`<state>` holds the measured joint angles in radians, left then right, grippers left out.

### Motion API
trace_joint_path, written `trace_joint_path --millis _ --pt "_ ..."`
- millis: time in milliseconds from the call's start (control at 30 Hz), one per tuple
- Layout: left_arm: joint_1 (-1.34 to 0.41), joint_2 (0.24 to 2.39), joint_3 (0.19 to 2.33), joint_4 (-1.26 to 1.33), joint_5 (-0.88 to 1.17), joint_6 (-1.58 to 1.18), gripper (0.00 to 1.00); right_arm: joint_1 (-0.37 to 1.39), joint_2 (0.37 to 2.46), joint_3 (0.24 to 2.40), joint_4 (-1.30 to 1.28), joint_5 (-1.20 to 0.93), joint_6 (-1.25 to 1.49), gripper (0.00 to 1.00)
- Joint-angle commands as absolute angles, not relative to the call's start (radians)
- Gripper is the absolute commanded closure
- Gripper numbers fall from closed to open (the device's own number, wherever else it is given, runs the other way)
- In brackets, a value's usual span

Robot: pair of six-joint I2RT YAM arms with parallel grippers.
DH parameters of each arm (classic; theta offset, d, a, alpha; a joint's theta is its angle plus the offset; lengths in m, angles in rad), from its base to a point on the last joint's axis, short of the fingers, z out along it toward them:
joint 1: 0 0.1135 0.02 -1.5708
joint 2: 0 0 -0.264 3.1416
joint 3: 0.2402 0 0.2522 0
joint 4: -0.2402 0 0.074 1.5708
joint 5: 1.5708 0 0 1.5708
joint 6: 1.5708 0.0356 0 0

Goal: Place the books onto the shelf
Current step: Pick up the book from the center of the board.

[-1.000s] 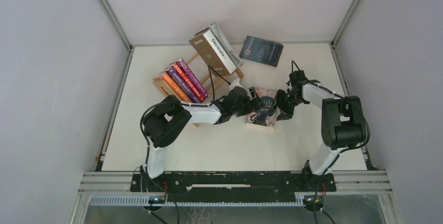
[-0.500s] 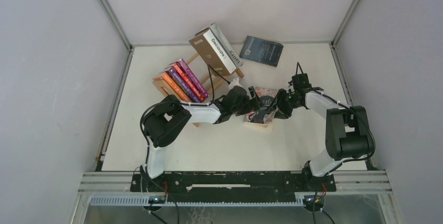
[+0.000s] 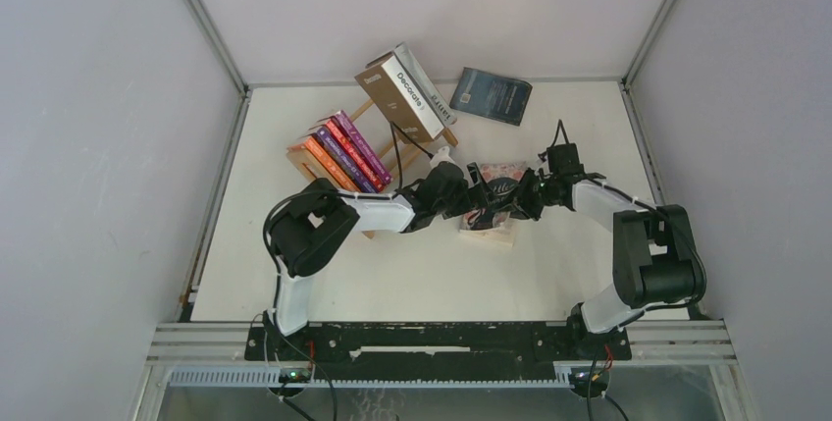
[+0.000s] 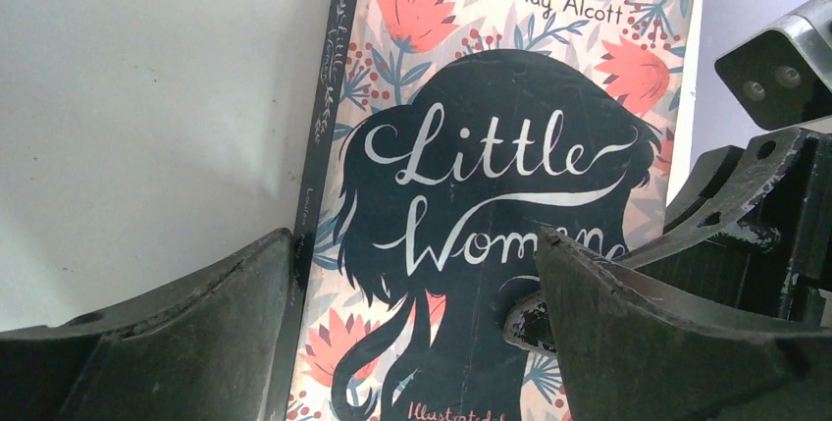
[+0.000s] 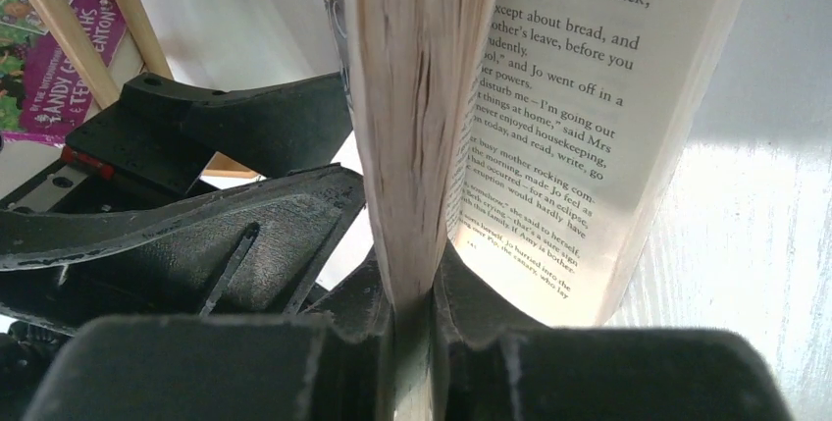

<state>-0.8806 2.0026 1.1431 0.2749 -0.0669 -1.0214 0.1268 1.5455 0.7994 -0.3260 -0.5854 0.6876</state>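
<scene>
"Two arms on the one book, then?"

"Yes, both meet at the paperback [image 3: 494, 209] lying on the bench [image 3: 412, 274], just right of the shelf [image 3: 385, 151]. The right gripper [image 5: 412, 289] has its jaws clamped on a thick wad of pages at the book's open edge. One printed leaf [image 5: 569, 127] fans away from that wad."

"And the other one?"

"The left gripper [image 4: 414, 244] hangs over the front cover with its jaws spread wide, one finger by the spine and one over the title, gripping nothing. It sits right up against the right gripper."

"What stands between the book and the shelf?"

"The left arm [image 3: 378, 213] itself. It stretches across the shelf's front. A row of slim books [image 3: 338, 154], orange, red and purple, leans together at the shelf's left end. A thick brown book [image 3: 385, 89] leans against a grey-white one [image 3: 427, 82] at the far end. A dark blue book [image 3: 492, 95] lies flat on the bench beyond, well apart from both arms."

"Can you read anything?"

"The cover says 'Louisa May Alcott' and 'Little Women', with a word starting 'Illustrat' cut off below. 'Decorate' runs along the thick pair. On the loose leaf I make out 'except about bread' and 'Jo went off in a'. A purple cover [image 5: 49, 58] behind the wooden rails shows 'ANDY G' and little more."
</scene>
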Motion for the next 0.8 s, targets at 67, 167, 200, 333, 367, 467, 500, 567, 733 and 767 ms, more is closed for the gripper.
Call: trace_joint_path --millis 67,167,200,333,367,467,500,567,733,767 --pt "-0.877 1.977 1.102 0.279 0.023 -1.076 0.02 0.097 1.501 0.785 -0.282 -0.678 0.691 1.0" --pt "-0.859 1.968 1.067 0.33 0.034 -1.106 0.0 0.063 1.463 0.761 -0.244 -0.75 0.727 1.0" --pt "-0.853 1.966 1.059 0.342 0.04 -1.109 0.0 0.053 1.448 0.752 -0.235 -0.769 0.742 1.0" --pt "-0.843 1.947 1.045 0.362 0.052 -1.113 0.0 0.01 1.406 0.728 -0.21 -0.844 0.789 1.0" --pt "-0.841 1.942 1.045 0.365 0.054 -1.114 0.0 0.009 1.399 0.719 -0.201 -0.862 0.804 1.0" --pt "-0.841 1.933 1.05 0.372 0.07 -1.114 0.0 0.009 1.367 0.681 -0.145 -0.911 0.865 1.0" --pt "-0.841 1.93 1.053 0.374 0.078 -1.113 0.0 0.008 1.354 0.667 -0.123 -0.922 0.885 1.0" --pt "-0.839 1.923 1.05 0.382 0.091 -1.114 0.0 0.012 1.333 0.641 -0.088 -0.941 0.918 1.0" --pt "-0.841 1.9 1.018 0.472 0.128 -1.135 0.0 0.016 1.3 0.59 -0.032 -0.973 0.954 1.0" --pt "-0.841 1.901 1.018 0.497 0.151 -1.14 0.0 0.014 1.294 0.58 -0.015 -0.978 0.966 1.0"
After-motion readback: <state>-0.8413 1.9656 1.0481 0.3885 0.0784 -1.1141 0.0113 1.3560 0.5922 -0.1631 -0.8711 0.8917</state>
